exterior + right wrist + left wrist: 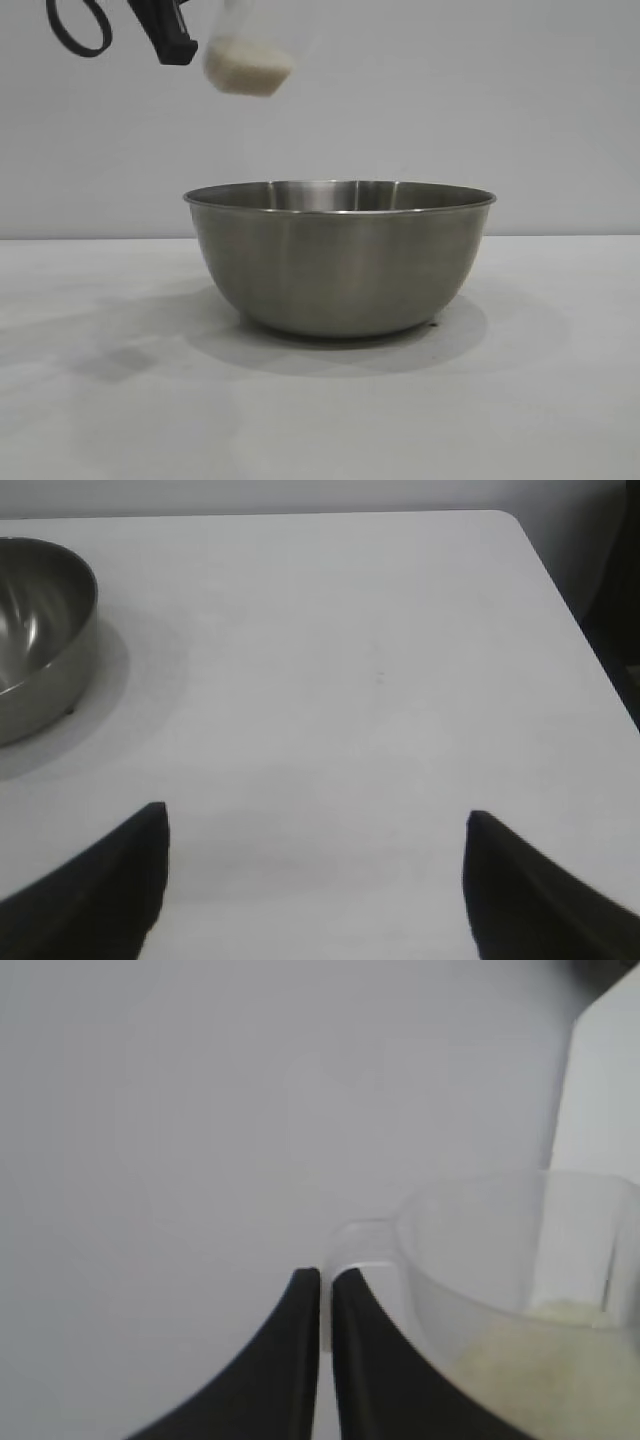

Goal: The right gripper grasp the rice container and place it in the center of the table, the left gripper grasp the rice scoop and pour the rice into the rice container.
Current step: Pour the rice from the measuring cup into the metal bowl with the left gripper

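Steel rice container (pixel 340 258) sits mid-table (pixel 90 420), empty and ready to receive; above its left rim the rice scoop (pixel 248 62), laden with rice (pixel 245 72), hangs pinched by its handle in the left gripper (pixel 325 1282); right gripper (pixel 315 875) waits aside, fingers spread.

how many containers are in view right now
2: the steel mixing bowl stands mid-table; the plastic measuring cup of rice is held by its handle in the left end effector, above the bowl's left side.
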